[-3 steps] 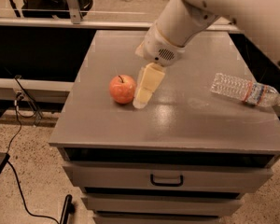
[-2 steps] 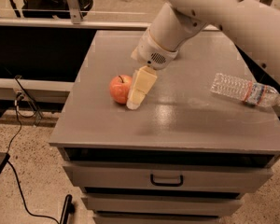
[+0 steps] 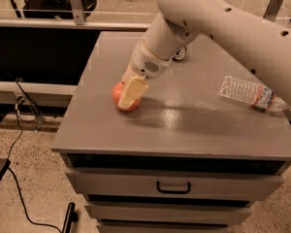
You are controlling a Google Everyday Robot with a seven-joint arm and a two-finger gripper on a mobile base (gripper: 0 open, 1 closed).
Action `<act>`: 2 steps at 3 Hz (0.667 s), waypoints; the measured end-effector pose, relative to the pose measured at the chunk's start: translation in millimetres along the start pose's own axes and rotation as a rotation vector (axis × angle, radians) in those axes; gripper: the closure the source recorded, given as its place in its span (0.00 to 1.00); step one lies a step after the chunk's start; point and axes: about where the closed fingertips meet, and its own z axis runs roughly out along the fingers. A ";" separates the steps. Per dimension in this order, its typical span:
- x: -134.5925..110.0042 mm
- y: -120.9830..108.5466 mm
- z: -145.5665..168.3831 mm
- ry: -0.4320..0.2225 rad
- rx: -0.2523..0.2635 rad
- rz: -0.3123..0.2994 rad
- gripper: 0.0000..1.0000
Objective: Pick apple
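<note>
The orange-red apple rests on the grey cabinet top, near its left edge. My gripper is down on the apple from above and to the right. Its pale tip covers the apple's middle and right side, so only the apple's left and lower rim show. The white arm reaches in from the upper right. The apple still sits on the surface.
A clear plastic water bottle lies on its side at the right of the cabinet top. A small dark object sits behind the arm. Drawers with a handle are below the front edge. A cable trails on the floor at left.
My gripper has moved left, from beside the apple's right side to directly over the apple, now covering most of it. The apple and the bottle have not moved.
</note>
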 end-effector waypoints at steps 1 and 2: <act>-11.9 9.6 12.8 -0.010 -0.046 -0.017 0.64; -13.3 10.8 2.4 -0.050 -0.067 -0.005 0.87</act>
